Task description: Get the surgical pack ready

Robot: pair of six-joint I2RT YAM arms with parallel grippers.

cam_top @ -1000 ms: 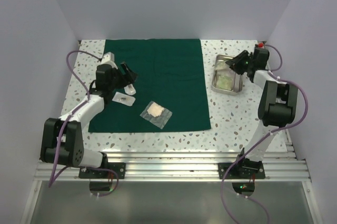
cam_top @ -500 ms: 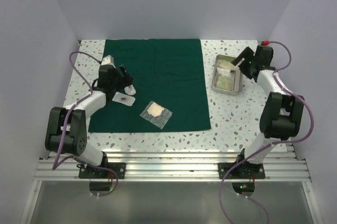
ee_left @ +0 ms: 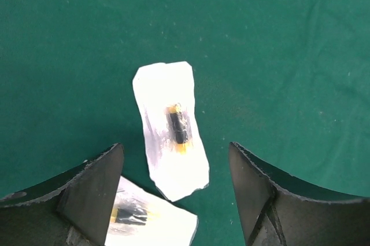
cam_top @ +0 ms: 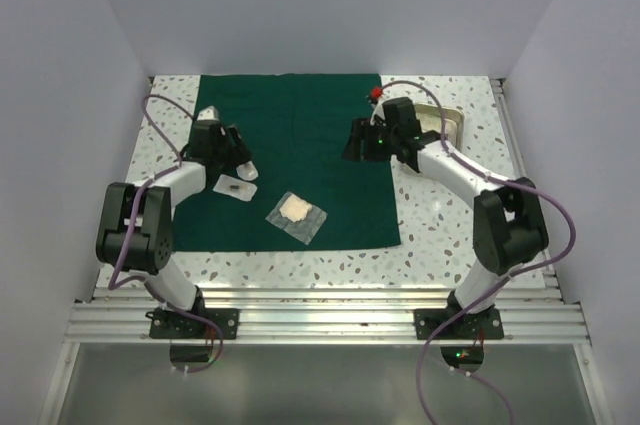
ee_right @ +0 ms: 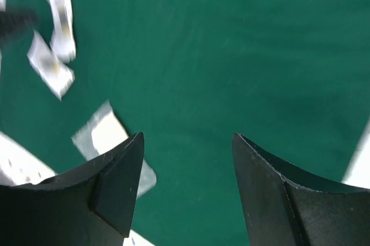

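Dark green cloth (cam_top: 310,135) lies flat on the tabletop (cam_top: 440,215), reaching its far edge. Two small white pouches (ee_left: 170,124) touch each other near the cloth's left edge, and a clear gauze pouch (cam_top: 296,215) lies near the cloth's near edge. The left gripper (ee_left: 174,147) hangs spread over the small pouches, holding nothing. The right gripper (ee_right: 187,136) is spread and empty over the cloth's right edge. Its arm partly hides the steel tray (cam_top: 447,120) toward the far right corner.

- Top view, upper right: steel tray (cam_top: 452,121) mostly hidden behind the right arm (cam_top: 450,160).
- Left wrist view, bottom edge: second pouch (ee_left: 151,218) cut off.
- Right wrist view, upper left: pouches (ee_right: 58,17) blurred.
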